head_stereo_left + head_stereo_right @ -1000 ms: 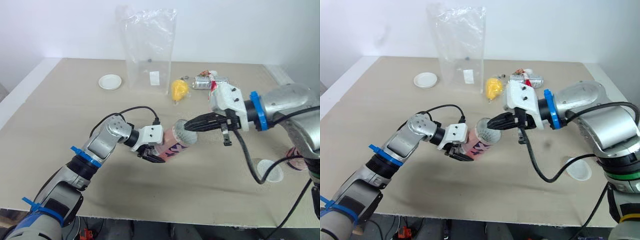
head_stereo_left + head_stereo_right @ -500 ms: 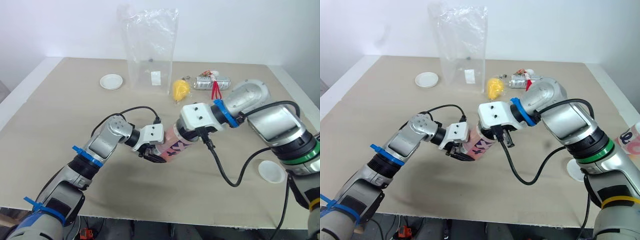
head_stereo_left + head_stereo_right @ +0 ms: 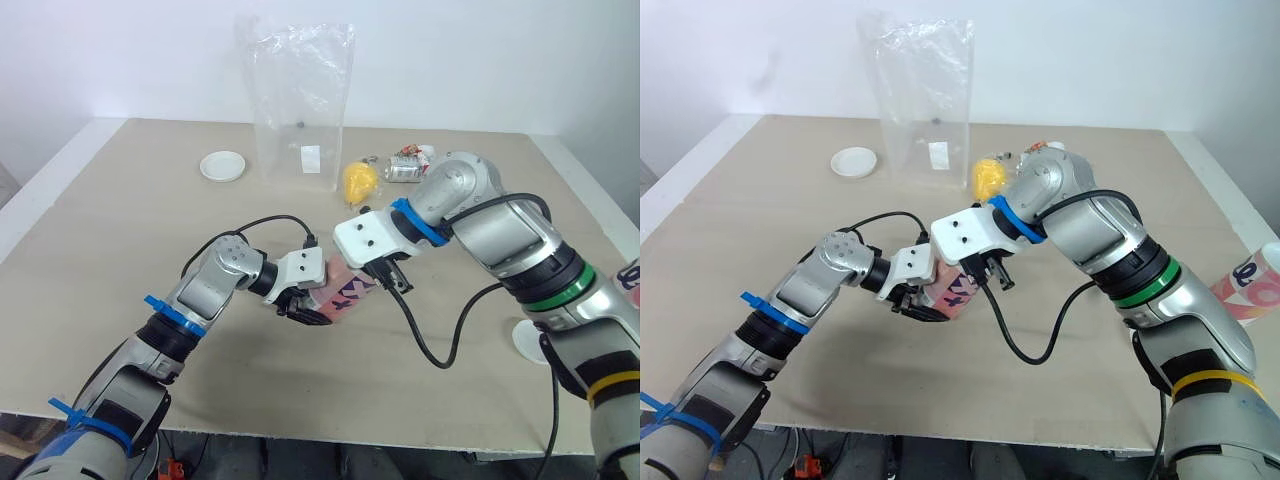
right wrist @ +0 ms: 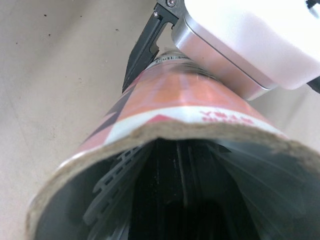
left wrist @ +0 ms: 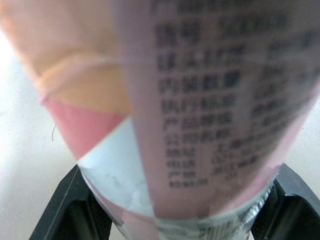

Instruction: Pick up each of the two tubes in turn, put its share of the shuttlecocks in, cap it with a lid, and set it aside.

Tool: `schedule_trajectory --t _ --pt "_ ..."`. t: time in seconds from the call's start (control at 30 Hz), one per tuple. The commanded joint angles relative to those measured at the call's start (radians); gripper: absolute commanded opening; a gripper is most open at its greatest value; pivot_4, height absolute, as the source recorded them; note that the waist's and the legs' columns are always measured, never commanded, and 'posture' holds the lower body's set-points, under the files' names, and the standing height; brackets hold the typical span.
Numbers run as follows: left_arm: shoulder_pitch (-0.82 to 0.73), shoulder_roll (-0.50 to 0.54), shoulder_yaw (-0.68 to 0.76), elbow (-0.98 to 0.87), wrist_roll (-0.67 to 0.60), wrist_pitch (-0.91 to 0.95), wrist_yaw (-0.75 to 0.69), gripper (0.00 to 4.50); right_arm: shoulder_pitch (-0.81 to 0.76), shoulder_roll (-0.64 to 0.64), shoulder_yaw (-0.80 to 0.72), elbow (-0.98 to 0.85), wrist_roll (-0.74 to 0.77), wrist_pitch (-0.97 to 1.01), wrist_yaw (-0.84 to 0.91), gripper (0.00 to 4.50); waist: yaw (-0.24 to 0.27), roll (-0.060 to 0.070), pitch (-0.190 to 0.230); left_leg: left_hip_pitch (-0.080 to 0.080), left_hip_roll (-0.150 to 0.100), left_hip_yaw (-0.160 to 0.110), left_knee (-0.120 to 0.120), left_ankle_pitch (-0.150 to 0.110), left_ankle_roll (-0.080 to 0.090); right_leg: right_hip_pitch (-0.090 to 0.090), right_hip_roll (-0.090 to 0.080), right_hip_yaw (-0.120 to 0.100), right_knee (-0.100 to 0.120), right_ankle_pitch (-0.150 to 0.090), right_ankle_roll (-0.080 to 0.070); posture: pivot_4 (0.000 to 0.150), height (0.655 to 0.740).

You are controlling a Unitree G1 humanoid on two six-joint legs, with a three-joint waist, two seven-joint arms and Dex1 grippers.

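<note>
**Tube gripped at its base, right arm entering its mouth**

Right wrist view: the open mouth of the pink printed cardboard tube (image 4: 165,120), with the right gripper (image 4: 183,170) reaching inside. That gripper is closed. Left wrist view: printed text on the tube's wall, which is clamped between the two black fingers (image 5: 75,210) of the left gripper (image 3: 308,303). Eye views: the tube lies tilted over a beige table (image 3: 120,230), with a white wall (image 3: 500,60) behind.

Count:
- Two tubes, including a second pink-and-white tube (image 3: 1252,288) at far right.
- Two round white lids: a far-left lid (image 3: 222,165) and a near-right lid (image 3: 527,340).
- One clear plastic bag (image 3: 297,100), standing upright.
- One yellow object (image 3: 360,180).
- One silver can (image 3: 405,168).
</note>
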Motion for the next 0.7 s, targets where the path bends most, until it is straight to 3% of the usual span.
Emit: schedule_trajectory --t 0.03,0.2,0.37,0.57,0.7 --pt "0.018 -0.006 -0.029 -0.019 0.010 0.004 0.002 2.93 0.021 0.019 0.071 0.032 -0.023 -0.030 0.042 0.05 0.000 0.000 0.000 0.000 0.000 0.000 0.000 0.000 0.000 0.000 0.000 0.000 0.000 0.000 0.000 0.150 0.7400" --pt "0.028 -0.001 -0.026 -0.026 0.013 0.002 0.005 2.93 0.043 0.030 0.058 0.024 0.023 -0.017 0.042 0.05 -0.001 -0.002 -0.002 0.003 0.000 0.000 0.000 0.000 0.000 0.001 0.000 0.000 0.000 0.000 -0.001 0.150 0.7400" --pt "0.035 0.004 -0.026 -0.030 0.016 -0.002 0.004 2.93 0.008 0.034 -0.069 -0.019 0.212 0.127 0.042 0.05 0.000 -0.002 -0.002 0.003 0.001 0.000 -0.001 0.000 0.000 0.002 0.000 0.000 0.000 0.000 -0.001 0.150 0.7400" --pt "0.041 0.015 -0.024 -0.025 0.018 -0.010 -0.002 2.93 -0.026 -0.047 -0.120 -0.063 0.344 0.198 0.042 0.05 0.001 -0.001 0.000 -0.004 0.000 -0.001 -0.002 -0.001 -0.001 -0.003 0.000 0.000 0.001 0.000 0.001 0.150 0.7400" --pt "0.042 0.018 -0.023 -0.023 0.018 -0.014 -0.004 2.93 -0.029 -0.090 -0.154 -0.049 0.350 0.189 0.042 0.05 0.001 -0.001 0.000 -0.004 -0.001 -0.003 -0.003 -0.002 -0.001 -0.003 0.000 -0.001 0.001 -0.001 -0.001 0.150 0.7400"
